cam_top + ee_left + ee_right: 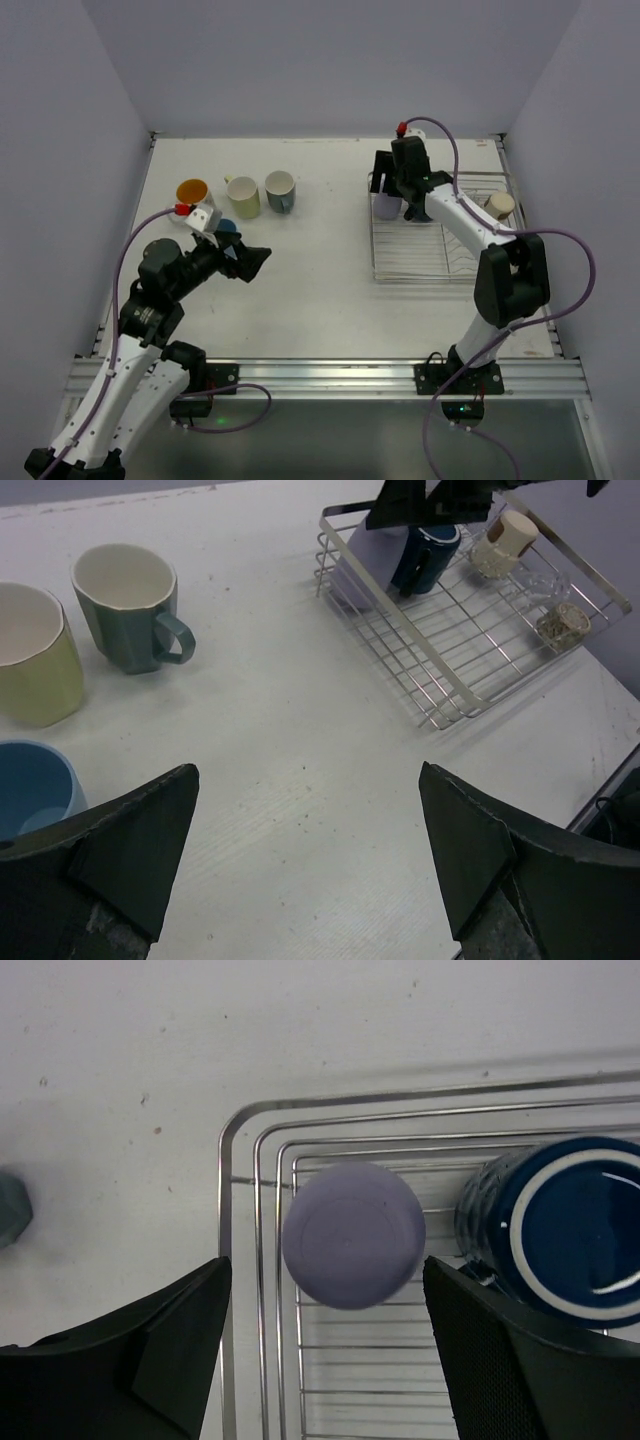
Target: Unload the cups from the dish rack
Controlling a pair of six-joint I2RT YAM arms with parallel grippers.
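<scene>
When counted from overhead, four cups out on the bench (320,250) at far left: orange-inside white cup (192,190), pale yellow-green cup (243,197), grey cup (279,190), light blue cup (226,226). All well apart from the dish rack (400,265) at far right. Within the rack from above, only two clearly seen: lavender cup (388,207), cream cup (499,205). A third, the navy cup (560,1225), shown clearly only by the wrist views, just beside the lavender, both bottom-up in the far-left corner. Left hand (262,262) spread wide, holding nothing, near the light blue cup. Right hand (326,1270) spread wide, straddling the lavender cup, clear of its sides.
</scene>
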